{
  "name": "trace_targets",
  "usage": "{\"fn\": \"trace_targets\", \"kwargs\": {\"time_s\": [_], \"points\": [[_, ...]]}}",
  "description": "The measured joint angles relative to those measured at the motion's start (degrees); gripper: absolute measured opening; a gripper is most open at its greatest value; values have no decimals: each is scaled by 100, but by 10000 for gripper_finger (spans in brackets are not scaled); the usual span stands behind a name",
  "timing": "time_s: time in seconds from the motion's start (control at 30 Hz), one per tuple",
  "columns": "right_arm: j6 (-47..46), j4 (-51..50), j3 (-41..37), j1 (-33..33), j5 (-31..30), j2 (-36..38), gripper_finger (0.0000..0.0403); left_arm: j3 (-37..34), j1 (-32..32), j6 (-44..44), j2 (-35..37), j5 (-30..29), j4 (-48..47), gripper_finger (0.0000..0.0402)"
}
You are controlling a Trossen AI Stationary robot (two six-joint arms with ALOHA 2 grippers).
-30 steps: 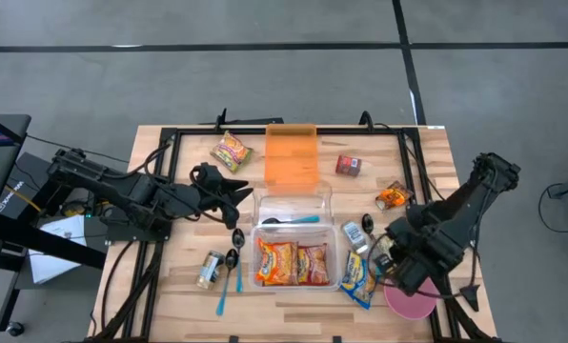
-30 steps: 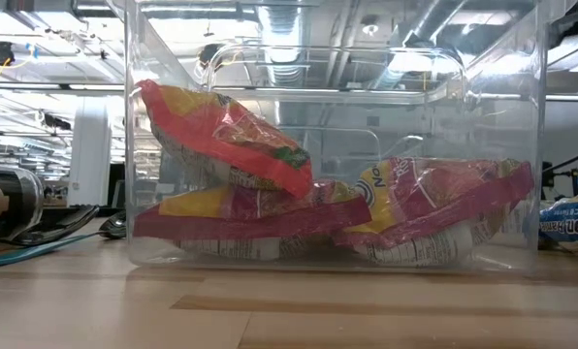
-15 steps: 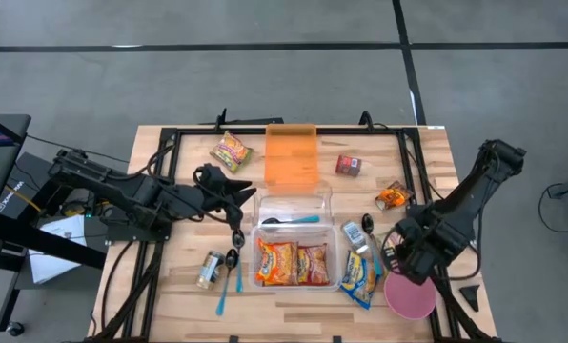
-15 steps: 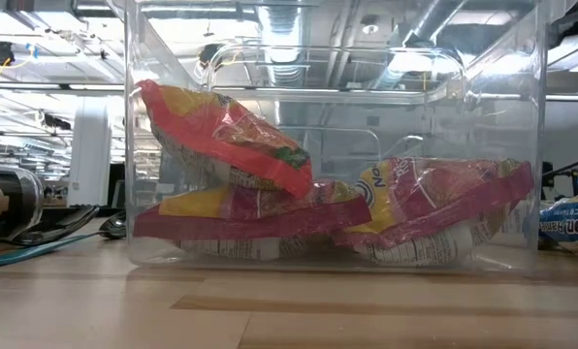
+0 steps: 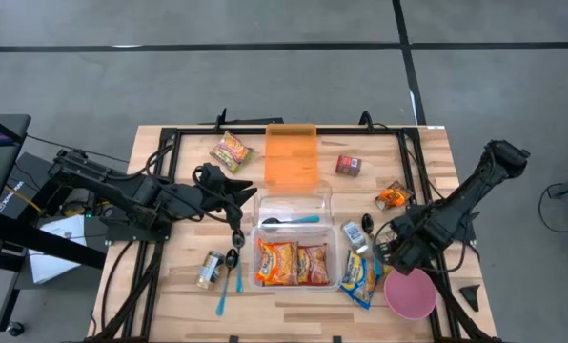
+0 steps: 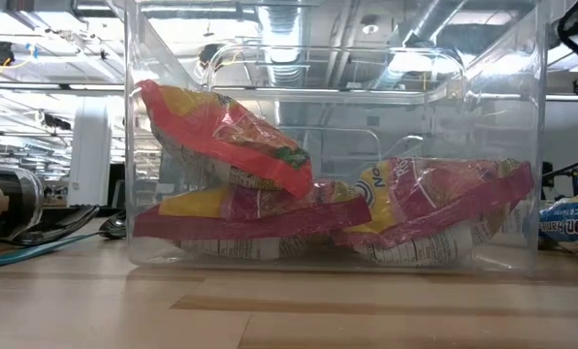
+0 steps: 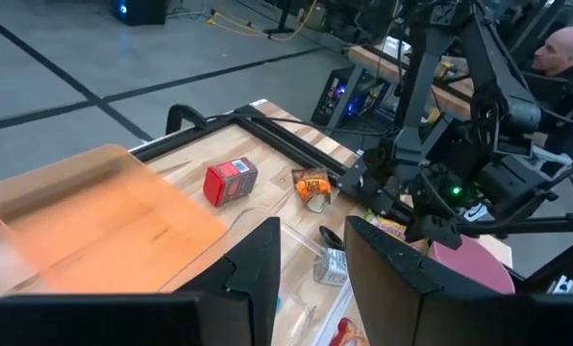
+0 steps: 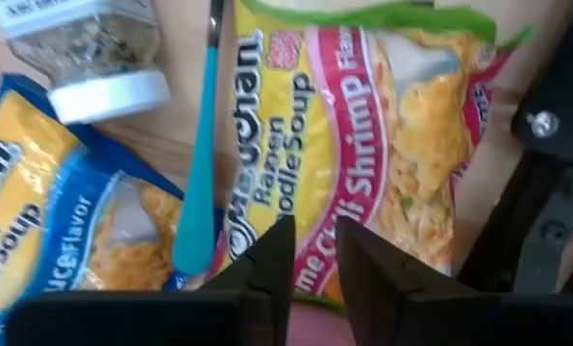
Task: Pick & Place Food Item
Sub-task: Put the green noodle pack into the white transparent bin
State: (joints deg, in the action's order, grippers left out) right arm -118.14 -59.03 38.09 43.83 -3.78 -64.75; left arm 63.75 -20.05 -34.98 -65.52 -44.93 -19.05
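The right gripper [image 5: 391, 253] hangs low over the right part of the table [image 5: 427, 162], just beside the clear container [image 5: 328, 250] and next to the pink bowl [image 5: 410, 295]. In its wrist view its two dark fingers [image 8: 272, 264] stand a narrow gap apart with nothing between them, right above a yellow and red shrimp noodle packet [image 8: 363, 144] lying flat on the wood. A teal spoon [image 8: 202, 154] lies along that packet's edge, a blue and yellow noodle packet [image 8: 65, 231] lies on the spoon's other side, and a small jar with a white lid [image 8: 89, 43] rests near the spoon's far end. The left gripper [image 5: 249, 193] waits above the table beside the container's open lid [image 5: 294, 204], its fingers [image 7: 258, 264] narrowly apart and empty. Inside the container two noodle packets [image 5: 292, 262] lie side by side, with a third on top of the left one. An orange sheet [image 5: 292, 154] lies toward the far edge, with another noodle packet [image 5: 231, 151] to its left and a small red can [image 5: 349, 165] to its right. A person shows in the background of the left wrist view.
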Motion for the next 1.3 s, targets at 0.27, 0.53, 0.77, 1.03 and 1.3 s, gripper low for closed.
{"fn": "trace_targets", "kwargs": {"time_s": [0.27,0.53,0.77,1.03,1.3], "points": [[243,-370,-2,-147,-54,-24,182,2,0,-2,0,0,0,113],[264,395,-482,-276,-32,-2,218,1,0,-2,0,2,0,113],[263,369,-490,-277,-49,4,182,1,0,-2,0,4,2,113],[321,411,-495,-276,-238,0,98,0,0,-2,0,4,0,113],[389,471,-501,-260,-367,0,12,2,0,-2,2,4,2,113]]}}
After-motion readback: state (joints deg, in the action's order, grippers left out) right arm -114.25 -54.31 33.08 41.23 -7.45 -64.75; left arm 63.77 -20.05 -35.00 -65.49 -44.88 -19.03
